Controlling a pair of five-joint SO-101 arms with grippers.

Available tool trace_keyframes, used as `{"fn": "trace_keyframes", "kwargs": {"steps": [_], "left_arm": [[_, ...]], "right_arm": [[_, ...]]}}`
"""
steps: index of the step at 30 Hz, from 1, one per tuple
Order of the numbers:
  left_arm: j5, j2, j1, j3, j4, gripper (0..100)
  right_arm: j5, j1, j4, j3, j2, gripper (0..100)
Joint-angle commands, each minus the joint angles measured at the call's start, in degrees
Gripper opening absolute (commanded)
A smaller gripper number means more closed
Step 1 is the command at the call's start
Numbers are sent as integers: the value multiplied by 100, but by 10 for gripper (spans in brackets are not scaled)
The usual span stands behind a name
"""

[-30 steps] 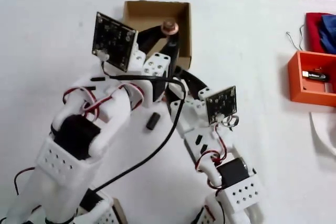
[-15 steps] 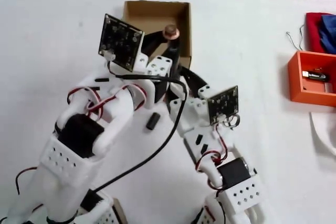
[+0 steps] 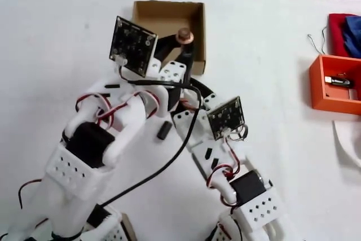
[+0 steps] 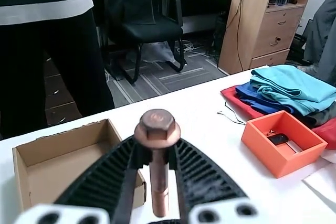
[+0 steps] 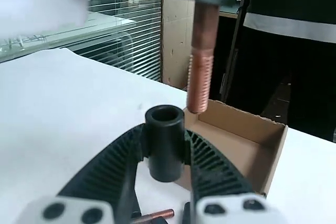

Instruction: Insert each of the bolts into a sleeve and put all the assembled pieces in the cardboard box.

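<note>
My left gripper (image 4: 155,156) is shut on a copper bolt (image 4: 157,166), held head up; its hex head (image 3: 183,36) shows over the near right part of the cardboard box (image 3: 148,13). In the right wrist view my right gripper (image 5: 164,153) is shut on a black sleeve (image 5: 165,149), held upright with its bore open on top. The bolt's threaded tip (image 5: 200,85) hangs just above and slightly beyond the sleeve's mouth, apart from it. A second black sleeve (image 3: 164,130) lies on the table between the arms. Another copper bolt (image 5: 153,216) lies on the table under the right gripper.
An orange tray (image 3: 334,86) holding a small dark object stands at the right, with folded red and blue cloth (image 3: 344,32) behind it. A black cable (image 3: 169,159) runs across the table between the two arms. The table's left side is bare white.
The left arm moved slightly right with the bolt. The right arm swung left and toward the left gripper, bringing the sleeve under the bolt.
</note>
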Motion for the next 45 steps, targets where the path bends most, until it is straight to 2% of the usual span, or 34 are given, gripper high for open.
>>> {"fn": "trace_keyframes", "kwargs": {"steps": [1,7,24,45], "left_arm": [[70,-62,26,-453,114,27],[554,-62,-62,-453,378,27],[545,-316,-396,-497,422,27],[818,-448,-369,-444,730,27]], "right_arm": [[62,22,-110,-299,22,23],[62,22,-110,-299,22,23],[62,31,-119,-237,22,23],[62,259,-154,-237,22,23]]}}
